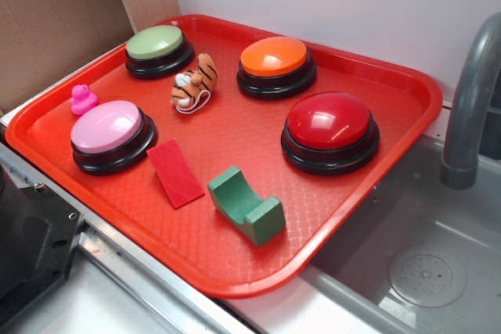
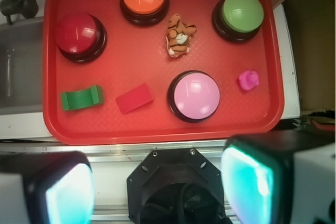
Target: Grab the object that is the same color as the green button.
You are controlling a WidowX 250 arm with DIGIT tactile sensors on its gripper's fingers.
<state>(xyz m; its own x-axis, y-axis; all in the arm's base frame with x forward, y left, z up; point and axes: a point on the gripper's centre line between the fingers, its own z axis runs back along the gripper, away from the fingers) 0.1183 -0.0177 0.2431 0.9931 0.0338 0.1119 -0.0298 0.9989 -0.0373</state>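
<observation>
Two gripper fingers (image 2: 63, 192) are showing closest in the wrist view, spread wide apart and holding nothing. Their gripper (image 2: 157, 187) is hanging outside the red tray (image 2: 52, 124), well apart from everything on it. Ahead of it and off to the left in that view, the green block (image 1: 246, 205) is sitting on the tray beside the flat red piece (image 1: 175, 172), its long side running across. Far off, the green button (image 1: 156, 46) is sitting in a corner.

We see only the blurred upper parts of the gripper (image 2: 157, 187) fingers (image 2: 252, 179), cut by the wrist picture's bottom edge, and the faucet (image 1: 473, 107) cropped at the exterior picture's right edge.
</observation>
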